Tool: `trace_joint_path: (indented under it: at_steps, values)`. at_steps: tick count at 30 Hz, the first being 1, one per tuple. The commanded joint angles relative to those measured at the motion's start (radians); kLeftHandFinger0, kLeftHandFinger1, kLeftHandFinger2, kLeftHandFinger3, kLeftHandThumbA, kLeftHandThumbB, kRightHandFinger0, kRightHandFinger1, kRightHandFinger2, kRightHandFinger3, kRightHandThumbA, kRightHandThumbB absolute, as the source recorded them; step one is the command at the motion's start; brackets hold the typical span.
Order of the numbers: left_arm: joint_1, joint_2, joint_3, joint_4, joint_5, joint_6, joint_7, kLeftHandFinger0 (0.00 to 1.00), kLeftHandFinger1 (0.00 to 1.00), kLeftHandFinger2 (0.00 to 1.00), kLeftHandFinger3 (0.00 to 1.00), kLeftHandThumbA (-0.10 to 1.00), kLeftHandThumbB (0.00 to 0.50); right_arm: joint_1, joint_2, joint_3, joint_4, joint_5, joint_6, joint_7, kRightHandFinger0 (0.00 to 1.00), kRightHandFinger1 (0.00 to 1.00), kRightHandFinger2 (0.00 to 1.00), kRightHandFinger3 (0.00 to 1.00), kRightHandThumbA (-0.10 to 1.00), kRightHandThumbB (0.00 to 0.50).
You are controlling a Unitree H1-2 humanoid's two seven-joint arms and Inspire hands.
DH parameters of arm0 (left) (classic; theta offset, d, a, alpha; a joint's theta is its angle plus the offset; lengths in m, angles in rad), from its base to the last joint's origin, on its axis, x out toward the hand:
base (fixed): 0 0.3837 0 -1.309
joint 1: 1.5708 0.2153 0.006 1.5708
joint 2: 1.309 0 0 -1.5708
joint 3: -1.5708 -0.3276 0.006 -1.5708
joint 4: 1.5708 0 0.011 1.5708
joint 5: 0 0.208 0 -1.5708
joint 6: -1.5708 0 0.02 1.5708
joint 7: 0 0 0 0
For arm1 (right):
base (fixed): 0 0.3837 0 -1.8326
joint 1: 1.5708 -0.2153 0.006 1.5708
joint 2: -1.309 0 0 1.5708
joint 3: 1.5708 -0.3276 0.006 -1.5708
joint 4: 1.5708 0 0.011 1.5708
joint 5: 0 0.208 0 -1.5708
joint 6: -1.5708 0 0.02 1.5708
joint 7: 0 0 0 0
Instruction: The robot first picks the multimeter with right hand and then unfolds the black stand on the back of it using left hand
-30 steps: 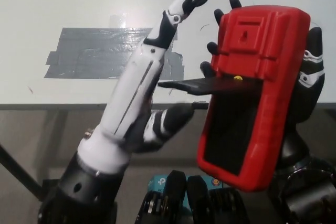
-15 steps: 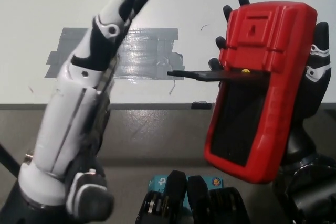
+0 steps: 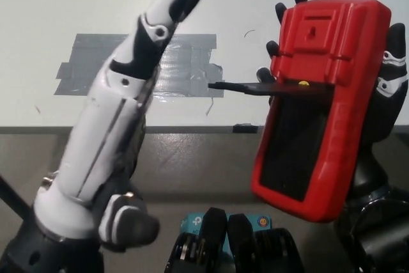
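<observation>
White tabletop (image 3: 77,4) with grey tape patch (image 3: 96,62) behind. Black right hand (image 3: 383,94) grips red multimeter (image 3: 319,94) upright, fingers wrapping both edges; black stand (image 3: 246,87) sticks out. White left hand (image 3: 121,126) raised alongside, apart, fingers extended, holding nothing.

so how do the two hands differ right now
The left hand is white, raised over the table and holds nothing; the right hand is black and grips the red multimeter, whose black stand sticks out. Both are lifted off the table.
</observation>
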Motion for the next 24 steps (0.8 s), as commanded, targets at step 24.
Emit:
trace_joint_path:
  at_steps: [24]
  values:
    - [0.032, 0.035, -0.016, -0.024, 0.075, -0.145, -0.021, 1.0, 0.92, 0.93, 1.0, 1.0, 0.417, -0.074, 0.009, -0.006, -0.058, -0.009, -0.09, -0.029, 0.0, 0.0, 0.23, 0.56, -0.1, 0.084]
